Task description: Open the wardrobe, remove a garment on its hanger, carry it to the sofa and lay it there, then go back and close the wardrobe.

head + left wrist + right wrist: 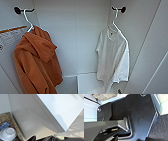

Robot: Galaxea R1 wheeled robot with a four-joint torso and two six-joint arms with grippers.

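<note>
**Wardrobe stands open, white shirt waits on its peg**

Inside the open wardrobe (pixel 75 30), the garment (pixel 112 57) hangs at right on its hanger (pixel 117 25), hooked over a dark peg (pixel 122 9). An orange hooded garment (pixel 37 62) hangs at left. The left claw is open; whether the right one is released or clenched cannot be told. Judged from here, a clean take means gripping the hanger near its hook and lifting it up and clear of the peg before drawing back.

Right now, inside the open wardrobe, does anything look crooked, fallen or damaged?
Nothing stands out. The orange hooded garment and the white shirt both hang from their own hooks, on white hangers.
</note>
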